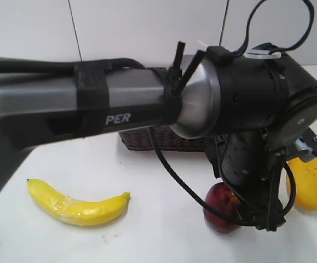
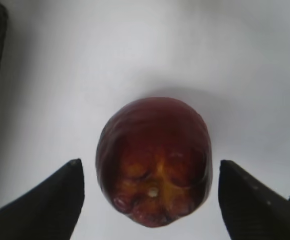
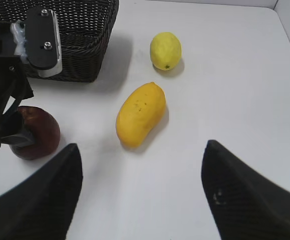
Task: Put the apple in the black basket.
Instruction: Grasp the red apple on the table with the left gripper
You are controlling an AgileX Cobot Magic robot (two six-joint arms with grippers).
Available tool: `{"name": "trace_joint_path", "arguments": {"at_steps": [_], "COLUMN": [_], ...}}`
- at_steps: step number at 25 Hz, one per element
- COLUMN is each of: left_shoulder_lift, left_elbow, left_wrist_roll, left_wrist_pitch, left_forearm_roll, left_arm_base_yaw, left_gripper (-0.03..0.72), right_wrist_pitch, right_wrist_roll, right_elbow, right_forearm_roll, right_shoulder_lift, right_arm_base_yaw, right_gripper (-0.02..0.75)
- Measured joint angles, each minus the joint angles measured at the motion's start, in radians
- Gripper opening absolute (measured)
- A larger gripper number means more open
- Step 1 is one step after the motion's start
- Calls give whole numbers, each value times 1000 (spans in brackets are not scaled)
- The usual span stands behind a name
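The dark red apple lies on the white table, its yellowish-orange stem patch facing up in the left wrist view; it also shows in the right wrist view. My left gripper is open, one finger on each side of the apple, with gaps to both. In the exterior view the left gripper hangs over the apple. The black basket stands behind, mostly hidden by my left arm; its corner shows in the right wrist view. My right gripper is open and empty above bare table.
A banana lies at the front left. A yellow mango lies right of the apple, also in the exterior view. A lemon sits behind the mango, beside the basket.
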Motion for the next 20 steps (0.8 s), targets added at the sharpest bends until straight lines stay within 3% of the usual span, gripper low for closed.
{"name": "trace_joint_path", "arguments": {"at_steps": [20], "left_shoulder_lift": [34], "left_elbow": [-8], "left_wrist_roll": [0], "left_wrist_pitch": [22], "left_forearm_roll": [-20], "left_arm_base_yaw": [13], "left_gripper": [571], "right_wrist_pitch": [-1], "right_wrist_roll": [0], "right_elbow": [0], "right_forearm_roll": [1], "right_shoulder_lift": [0], "right_arm_base_yaw": [0], "right_gripper": [560]}}
